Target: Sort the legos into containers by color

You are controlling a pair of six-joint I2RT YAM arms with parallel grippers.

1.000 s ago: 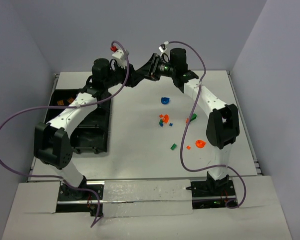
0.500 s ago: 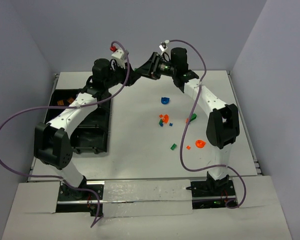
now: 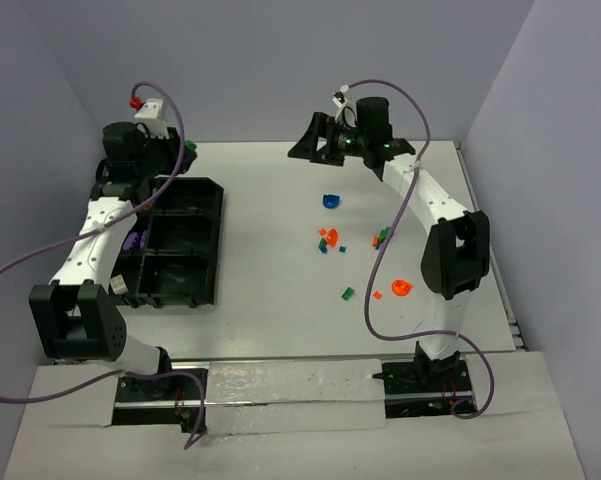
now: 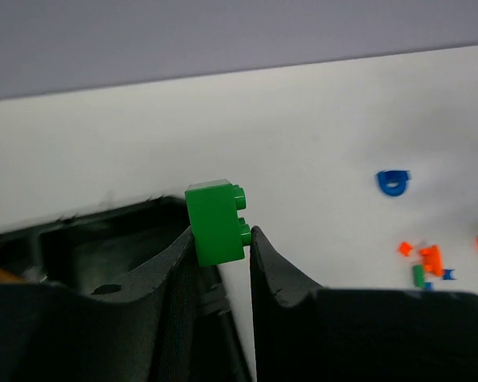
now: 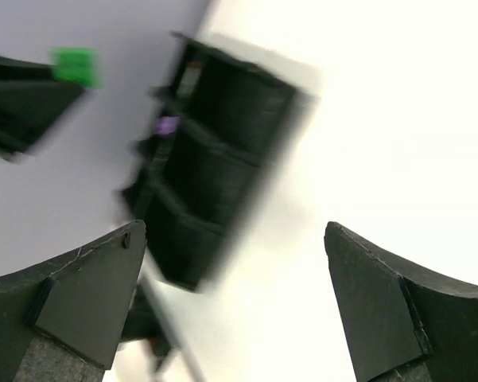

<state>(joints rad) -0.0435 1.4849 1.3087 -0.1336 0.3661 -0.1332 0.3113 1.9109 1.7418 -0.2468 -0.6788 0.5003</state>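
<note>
The small green plastic brick (image 4: 216, 223), pinched by the left jaws near the far rim of the black compartmented plastic tray (image 3: 208, 186) (right jaws spread wide, empty), could be dropped outside the tray if released here.

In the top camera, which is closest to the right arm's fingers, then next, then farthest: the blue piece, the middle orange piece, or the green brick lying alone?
Starting from the right fingers:
1. blue piece, at the back, closest.
2. orange piece, in the middle.
3. green brick, toward the front, farthest.
</note>
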